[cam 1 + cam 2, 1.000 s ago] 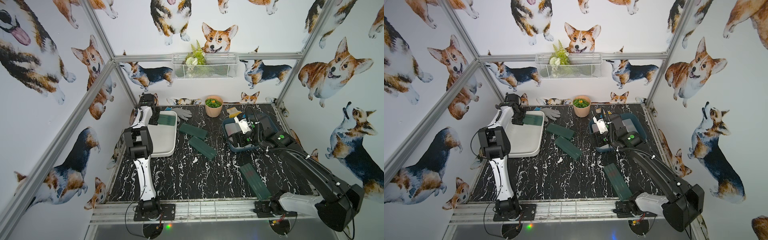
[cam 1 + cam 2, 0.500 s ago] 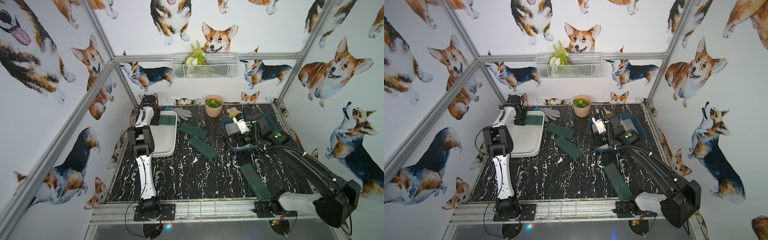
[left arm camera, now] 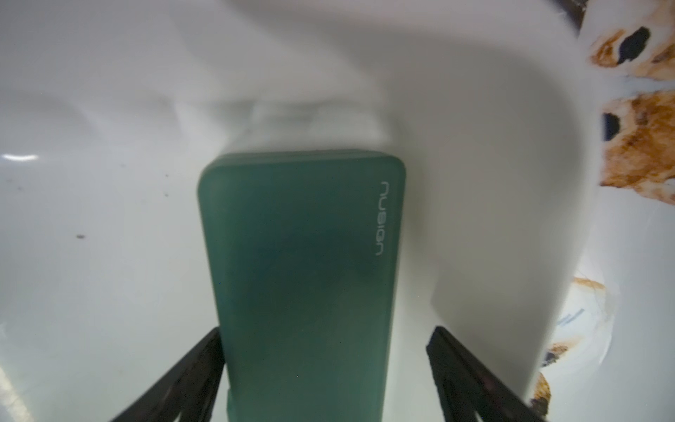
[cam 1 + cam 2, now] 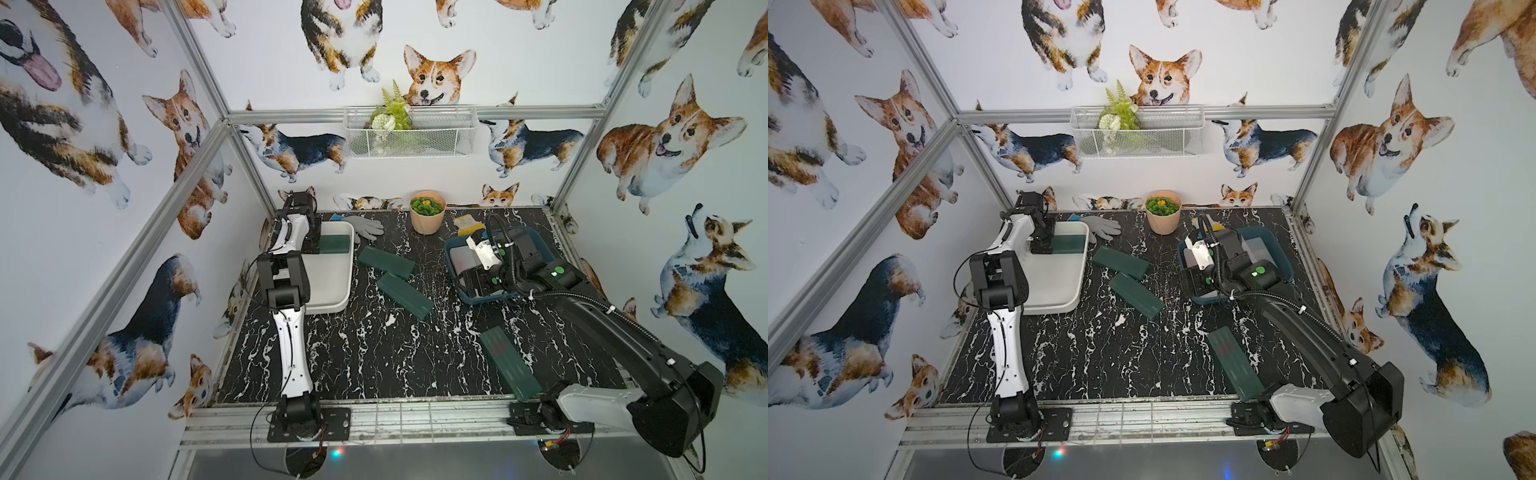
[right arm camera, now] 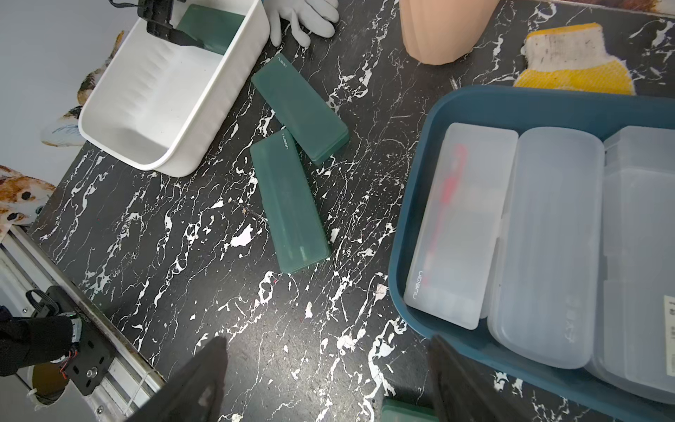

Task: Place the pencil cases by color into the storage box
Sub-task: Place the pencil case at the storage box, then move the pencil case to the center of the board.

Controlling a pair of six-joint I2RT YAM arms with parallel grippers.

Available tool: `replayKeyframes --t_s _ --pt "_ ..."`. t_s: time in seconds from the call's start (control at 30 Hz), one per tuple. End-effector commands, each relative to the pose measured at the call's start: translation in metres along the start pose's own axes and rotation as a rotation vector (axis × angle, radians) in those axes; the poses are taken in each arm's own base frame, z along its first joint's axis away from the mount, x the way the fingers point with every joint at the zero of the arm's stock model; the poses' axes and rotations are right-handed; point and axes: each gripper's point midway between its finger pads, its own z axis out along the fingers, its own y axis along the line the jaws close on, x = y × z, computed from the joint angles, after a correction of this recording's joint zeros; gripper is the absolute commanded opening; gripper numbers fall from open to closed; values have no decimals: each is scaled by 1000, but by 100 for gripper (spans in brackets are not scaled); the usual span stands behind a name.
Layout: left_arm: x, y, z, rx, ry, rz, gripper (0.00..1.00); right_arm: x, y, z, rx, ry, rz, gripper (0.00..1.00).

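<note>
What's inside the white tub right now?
One dark green pencil case lies at the far end of the white tub, between the fingers of the open left gripper. The floor that shows is bare; the left arm hides some in both top views.

— Where is your left gripper (image 4: 311, 245)?
— Upper left of centre, at the white tub's (image 4: 328, 291) far end, beside a green case (image 4: 336, 244) lying inside.
— Other green ones?
— A touching pair (image 4: 395, 278) mid-frame on the table (image 4: 365, 353), a lone case (image 4: 509, 361) lower right. My right gripper (image 4: 471, 286) hangs over the blue tub's (image 4: 451, 253) lower-left corner.
</note>
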Motion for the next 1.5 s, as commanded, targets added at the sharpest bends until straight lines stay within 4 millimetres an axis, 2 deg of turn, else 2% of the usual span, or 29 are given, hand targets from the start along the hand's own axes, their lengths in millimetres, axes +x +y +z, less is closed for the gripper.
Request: replayKeyframes --t_s 0.0,0.07,0.33,0.67,1.0,1.17,1.3,1.47 --pt "0 -21 -14 77 8 -26 96 2 0 -2 3 8 -9 86" --pt "1 -27 -25 97 17 -20 100 1 1 -2 0 5 -14 86" --pt "6 -29 -72 130 27 72 100 -6 5 -1 -21 1 -38 86" --pt "30 -8 -125 173 62 169 100 -9 10 2 -50 -6 -43 86" --pt "76 -16 -189 294 93 506 100 -9 16 4 -94 -3 3 86" --pt "105 -17 -217 350 100 655 100 -10 11 1 -83 -6 36 86" --pt "140 -12 -244 400 95 828 100 -9 3 -5 -68 -12 72 86" --pt "181 3 -263 434 112 1026 100 2 -17 -13 -19 10 166 86"
